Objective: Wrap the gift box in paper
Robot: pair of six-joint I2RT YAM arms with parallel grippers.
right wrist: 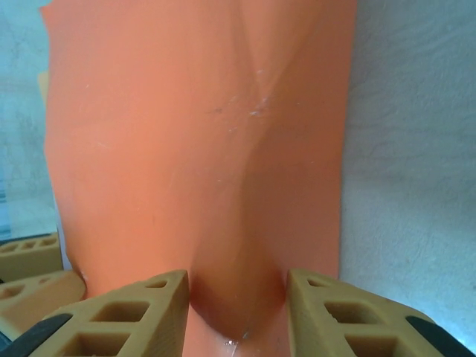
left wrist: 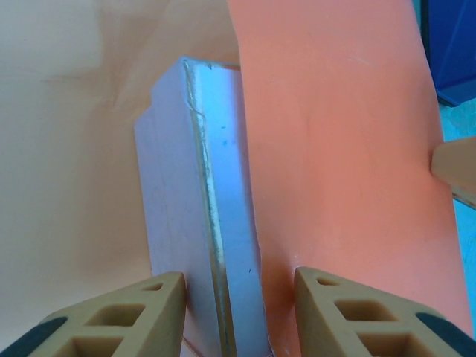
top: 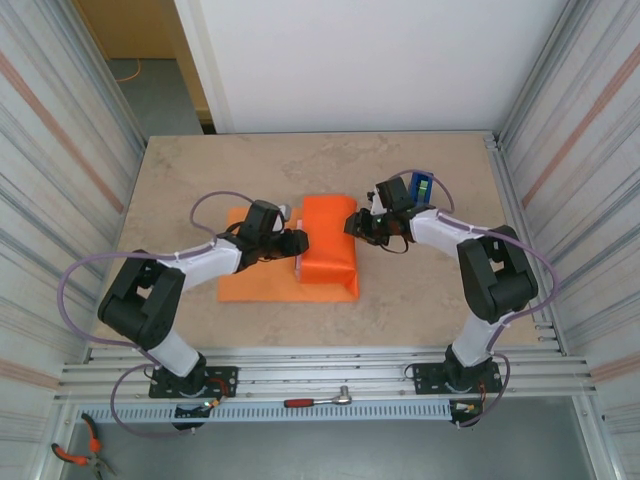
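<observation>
The orange paper (top: 330, 250) lies mid-table, its right part folded up and over the gift box. The pale pink gift box (left wrist: 201, 186) shows one bare face and a corner edge, with the paper (left wrist: 335, 149) lying against its other side. My left gripper (top: 298, 243) comes in from the left. Its jaws (left wrist: 239, 312) straddle that corner, one finger on the bare box face and the other pressing the paper onto it. My right gripper (top: 352, 224) meets the bundle from the right, and its jaws (right wrist: 238, 316) are part open around a bulge of paper (right wrist: 186, 134).
A blue tape dispenser (top: 421, 186) stands behind the right gripper. Flat orange paper (top: 240, 285) spreads left under the left arm. Metal walls close both sides of the table. A ratchet (top: 320, 400) and pliers (top: 75, 450) lie on the front rail.
</observation>
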